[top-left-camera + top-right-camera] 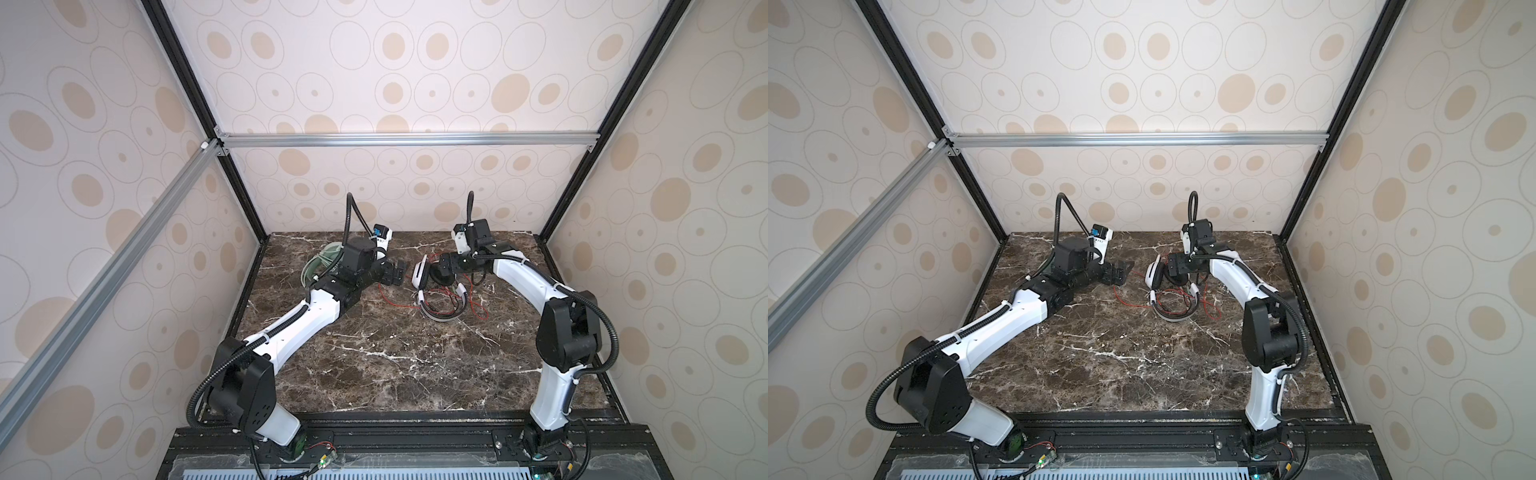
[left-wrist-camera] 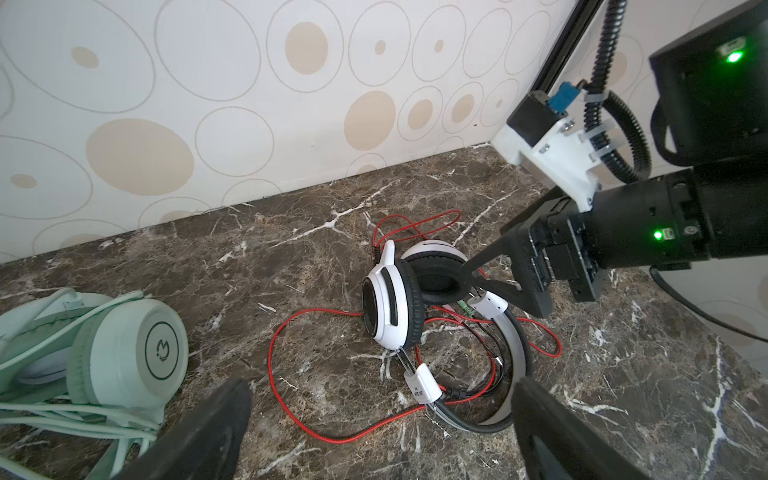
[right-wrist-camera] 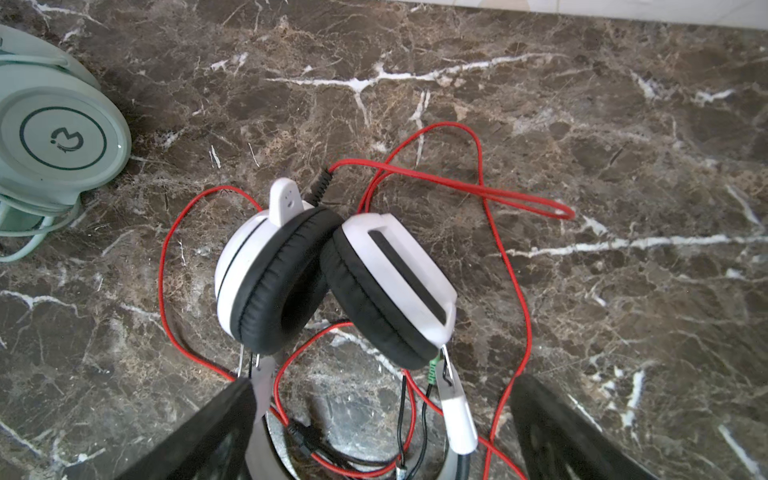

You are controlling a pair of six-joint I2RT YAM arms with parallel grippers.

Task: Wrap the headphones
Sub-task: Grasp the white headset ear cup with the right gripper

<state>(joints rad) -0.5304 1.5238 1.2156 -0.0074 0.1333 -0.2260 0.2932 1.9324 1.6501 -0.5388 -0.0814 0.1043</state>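
The white-and-black headphones (image 1: 432,291) (image 1: 1166,291) (image 3: 332,282) lie on the far middle of the table, earcups together and grey headband toward the front. Their thin red cable (image 3: 511,266) (image 2: 274,345) sprawls loose around them. My right gripper (image 1: 446,266) (image 3: 384,388) is open, low over the earcups, its fingers either side of the headband's ends. My left gripper (image 1: 395,274) (image 2: 382,395) is open and empty just left of them, above the red cable. The mint green headphones (image 2: 124,353) (image 3: 62,137) (image 1: 322,266) lie at the far left, cable bundled around them, mostly hidden behind my left arm in a top view.
The dark marble table (image 1: 374,365) is enclosed by patterned walls (image 1: 395,199) on the back and both sides, with black frame posts at the far corners. Both arms reach in from the front rail.
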